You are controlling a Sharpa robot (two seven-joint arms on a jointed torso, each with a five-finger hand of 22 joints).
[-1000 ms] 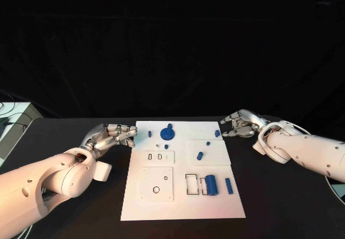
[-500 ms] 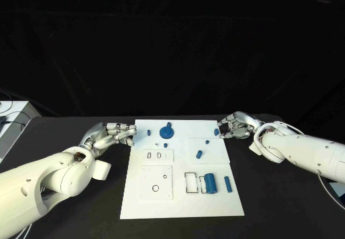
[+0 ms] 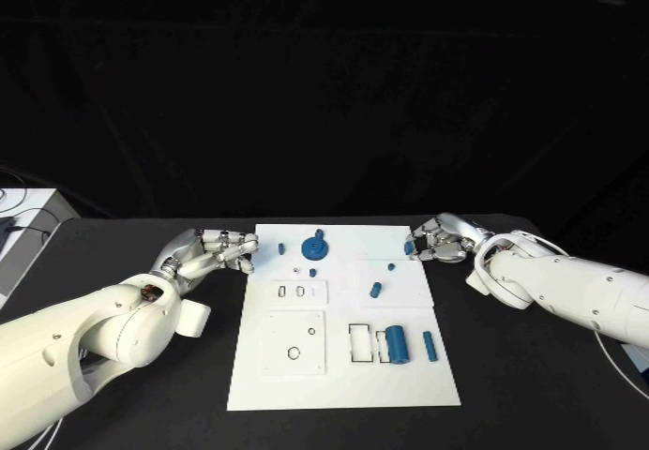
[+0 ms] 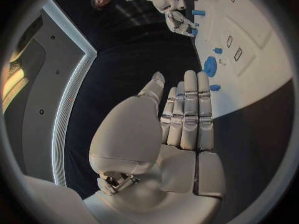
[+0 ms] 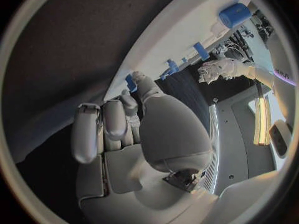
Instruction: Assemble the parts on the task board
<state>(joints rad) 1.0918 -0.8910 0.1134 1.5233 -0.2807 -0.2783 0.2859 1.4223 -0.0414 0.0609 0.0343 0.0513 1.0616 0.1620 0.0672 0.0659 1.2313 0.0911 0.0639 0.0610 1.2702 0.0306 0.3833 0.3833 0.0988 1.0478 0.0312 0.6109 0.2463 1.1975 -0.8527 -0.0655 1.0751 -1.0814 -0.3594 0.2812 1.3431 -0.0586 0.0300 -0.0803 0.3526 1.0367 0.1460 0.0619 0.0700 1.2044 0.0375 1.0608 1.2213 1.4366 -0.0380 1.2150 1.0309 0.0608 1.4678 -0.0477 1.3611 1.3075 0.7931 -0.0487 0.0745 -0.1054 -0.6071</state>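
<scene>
Hands flank the white rectangular task board [image 3: 341, 375] on the black bench [image 3: 541, 375].
Our left hand [image 3: 217, 253] is spread, empty; our right hand [image 3: 440, 240], curled, touches a small blue peg [image 3: 409, 247] at the board's edge; grip unclear.

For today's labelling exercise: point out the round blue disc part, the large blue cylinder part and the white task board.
Round blue disc part [image 3: 315, 249], head view, its flat face.
Large blue cylinder part [image 3: 398, 343], head view, mid-body.
White task board [image 3: 345, 384], head view, bare near end.
</scene>
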